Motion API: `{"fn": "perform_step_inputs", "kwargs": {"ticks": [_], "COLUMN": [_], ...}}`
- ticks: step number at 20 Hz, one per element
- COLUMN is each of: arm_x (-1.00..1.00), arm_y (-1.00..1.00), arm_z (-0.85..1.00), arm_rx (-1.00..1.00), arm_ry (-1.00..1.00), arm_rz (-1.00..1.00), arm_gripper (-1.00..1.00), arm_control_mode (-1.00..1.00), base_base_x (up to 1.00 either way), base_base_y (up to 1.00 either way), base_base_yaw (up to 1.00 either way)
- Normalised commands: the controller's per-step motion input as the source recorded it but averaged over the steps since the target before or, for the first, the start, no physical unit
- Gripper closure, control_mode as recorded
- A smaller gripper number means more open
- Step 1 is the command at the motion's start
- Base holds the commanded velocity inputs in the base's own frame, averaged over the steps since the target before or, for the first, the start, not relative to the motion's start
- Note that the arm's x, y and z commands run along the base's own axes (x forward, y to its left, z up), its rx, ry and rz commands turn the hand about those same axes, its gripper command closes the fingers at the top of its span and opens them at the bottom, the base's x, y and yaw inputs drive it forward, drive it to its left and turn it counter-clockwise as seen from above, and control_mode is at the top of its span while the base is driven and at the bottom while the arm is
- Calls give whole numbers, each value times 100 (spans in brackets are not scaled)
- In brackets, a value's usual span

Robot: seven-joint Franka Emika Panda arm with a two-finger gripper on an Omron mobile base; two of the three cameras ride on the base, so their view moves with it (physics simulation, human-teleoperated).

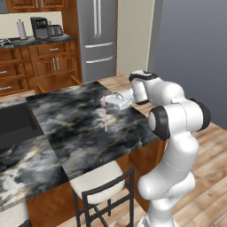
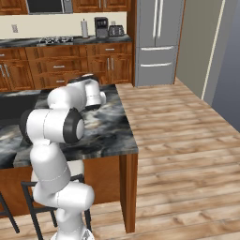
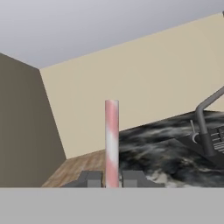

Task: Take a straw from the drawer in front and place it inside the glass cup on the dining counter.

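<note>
In the left base view the gripper (image 1: 105, 103) reaches sideways over the dining counter (image 1: 80, 133), jaws closed on the straw (image 1: 105, 119), which hangs straight down from the fingertips. The right base view shows the arm hiding the hand. In the hand view the pink-and-white striped straw (image 3: 111, 142) rises upright between the fingertips (image 3: 90, 179), clamped.

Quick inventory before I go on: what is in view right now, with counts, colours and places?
straw: one, pale pink and white, hanging upright from the gripper over the counter
dining counter: one, black-grey marble on a red-brown base
stools: two, cream seats, black frames, under the counter edge
fridge: one, silver, back wall
coffee maker: one, black, back worktop
paper towel roll: one, white, beside it
gripper: one, shut on the straw
</note>
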Motion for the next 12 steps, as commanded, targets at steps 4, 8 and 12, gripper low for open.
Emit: {"fn": "perform_step_inputs", "kwargs": {"ticks": [4,8,12], "arm_x": [0,0,0], "arm_y": [10,9,2], "arm_z": [-11,-11,-14], "arm_rx": [0,0,0], "arm_ry": [0,0,0], "arm_rz": [0,0,0], "arm_gripper": [100,100,100], "arm_control_mode": [-100,-100,-100], "base_base_x": [0,0,0], "base_base_y": [0,0,0], "base_base_yaw": [0,0,0]}}
